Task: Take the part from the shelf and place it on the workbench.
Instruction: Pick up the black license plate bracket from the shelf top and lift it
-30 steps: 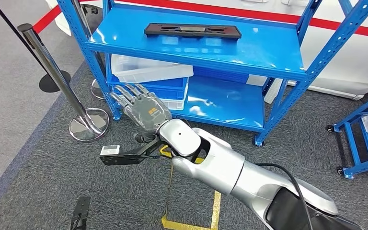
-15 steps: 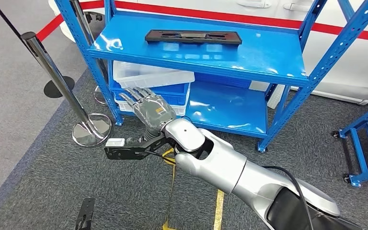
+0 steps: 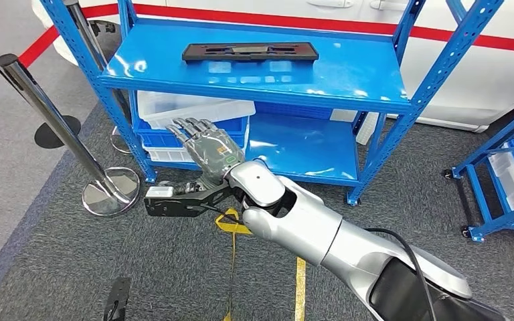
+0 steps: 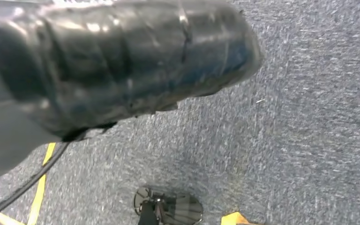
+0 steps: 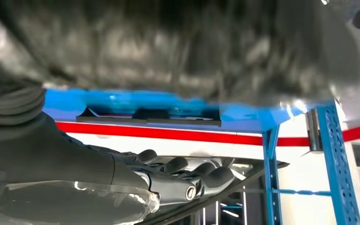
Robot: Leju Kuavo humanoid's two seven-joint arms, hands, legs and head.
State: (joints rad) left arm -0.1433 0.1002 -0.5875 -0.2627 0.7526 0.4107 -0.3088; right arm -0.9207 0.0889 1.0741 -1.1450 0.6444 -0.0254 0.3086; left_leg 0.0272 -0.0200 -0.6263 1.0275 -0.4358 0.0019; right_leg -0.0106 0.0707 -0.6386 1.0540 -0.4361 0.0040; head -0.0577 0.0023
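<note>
The part [image 3: 249, 52] is a long flat black piece lying across the back of the blue shelf's top board [image 3: 348, 73]. My right hand [image 3: 204, 144] is raised in front of the shelf, below the top board's front edge. Its fingers are straight and apart, and it holds nothing. In the right wrist view the dark fingers [image 5: 183, 174] sit below the part [image 5: 150, 115] on the blue board. My left hand [image 4: 98, 61] hangs over grey carpet as a blurred ribbed cover, with its fingers hidden.
A chrome stanchion post [image 3: 40, 100] with a round base [image 3: 110, 190] stands left of the shelf. White and blue bins [image 3: 194, 110] stand at the left of the lower shelf. A second wheeled blue rack [image 3: 502, 167] stands at the right. Yellow floor tape [image 3: 231, 224] runs under my arm.
The whole picture has shifted, so the camera moved. My right hand now sits slightly nearer the top board's front edge, fingers still spread. The part has not moved on the shelf.
</note>
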